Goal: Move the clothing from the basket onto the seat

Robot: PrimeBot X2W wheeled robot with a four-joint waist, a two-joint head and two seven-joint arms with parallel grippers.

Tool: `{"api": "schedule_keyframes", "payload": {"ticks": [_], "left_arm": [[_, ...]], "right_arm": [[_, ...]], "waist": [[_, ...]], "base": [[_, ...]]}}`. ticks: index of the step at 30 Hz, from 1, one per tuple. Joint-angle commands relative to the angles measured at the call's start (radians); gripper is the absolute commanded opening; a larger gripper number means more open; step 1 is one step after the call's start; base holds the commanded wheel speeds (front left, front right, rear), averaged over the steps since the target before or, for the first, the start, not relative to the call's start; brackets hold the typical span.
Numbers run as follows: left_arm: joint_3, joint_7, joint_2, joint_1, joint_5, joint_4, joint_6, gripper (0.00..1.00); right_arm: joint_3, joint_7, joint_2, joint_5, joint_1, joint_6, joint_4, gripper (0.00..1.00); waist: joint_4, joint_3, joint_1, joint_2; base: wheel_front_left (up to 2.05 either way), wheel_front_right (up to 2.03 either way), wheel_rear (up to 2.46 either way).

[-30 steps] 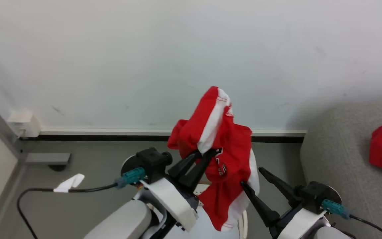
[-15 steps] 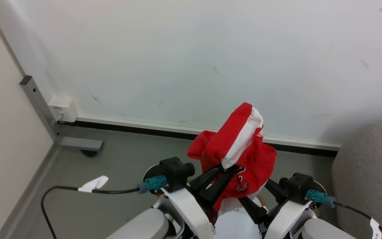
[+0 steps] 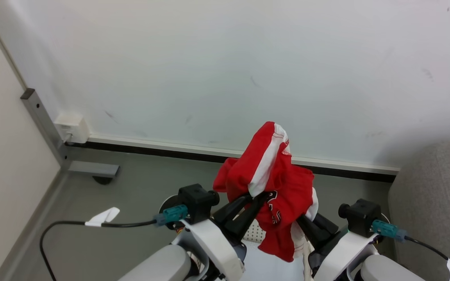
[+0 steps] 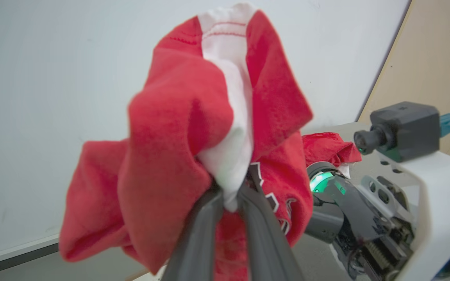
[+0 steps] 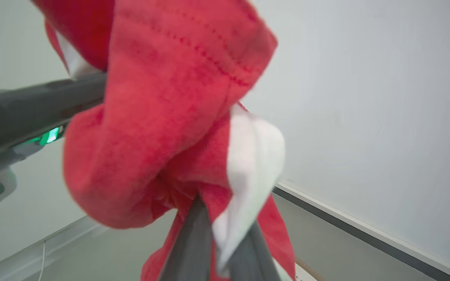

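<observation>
A red piece of clothing with white bands and a small dark logo hangs bunched in the air between my two arms. My left gripper is shut on its upper white band, and the left wrist view shows the fingertips pinching that band. My right gripper is shut on a lower fold of red and white fabric; in the head view the cloth hides its tips. A perforated bit of the basket peeks out below the garment. The grey seat is at the right edge.
A white wall with a dark baseboard runs close ahead. A black cable with a white tag trails over the grey floor on the left. A grey post with a wall box stands at the left corner.
My right gripper, open a second ago beside the hanging cloth, has come in and shut on the garment's lower part. The head camera has swung left, so less of the seat shows.
</observation>
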Motion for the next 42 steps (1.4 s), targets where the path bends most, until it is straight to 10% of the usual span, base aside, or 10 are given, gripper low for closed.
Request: {"api": "schedule_keyframes", "payload": {"ticks": [1,2,3,4,5,42], "left_arm": [[0.0,-0.008,0.008,0.015,-0.004,0.004,0.007,0.0],[-0.001,-0.009,0.008,0.017,-0.003,0.005,0.007,0.0],[-0.002,-0.009,0.008,0.019,-0.003,0.005,0.009,0.22],[-0.004,-0.01,0.007,0.02,-0.003,0.004,0.01,0.5],[-0.005,-0.008,0.006,0.022,-0.003,0.003,0.012,1.0],[0.004,-0.079,0.053,0.02,0.106,0.009,0.048,1.0]], "right_arm": [[-0.012,0.0,-0.007,-0.01,0.021,-0.002,-0.007,0.0],[-0.021,0.0,-0.007,-0.01,0.026,-0.002,-0.01,0.0],[-0.03,0.0,-0.007,-0.011,0.03,-0.002,-0.012,0.0],[-0.042,0.0,-0.007,-0.011,0.035,-0.002,-0.017,0.0],[-0.053,0.0,-0.007,-0.012,0.04,-0.002,-0.023,0.0],[-0.489,0.0,-0.149,-0.193,0.134,-0.002,-0.275,0.0]], "waist": [[-0.009,0.002,-0.0001,0.0],[-0.013,0.002,-0.0001,0.0],[-0.018,0.003,-0.0001,0.0],[-0.023,0.004,-0.0001,0.0],[-0.029,0.005,-0.0001,0.0],[-0.499,0.066,-0.0001,0.0]], "base": [[0.0,0.0,0.0],[0.0,0.0,0.0],[0.0,0.0,0.0],[0.0,0.0,0.0],[0.0,0.0,0.0],[0.0,0.0,0.0]]}}
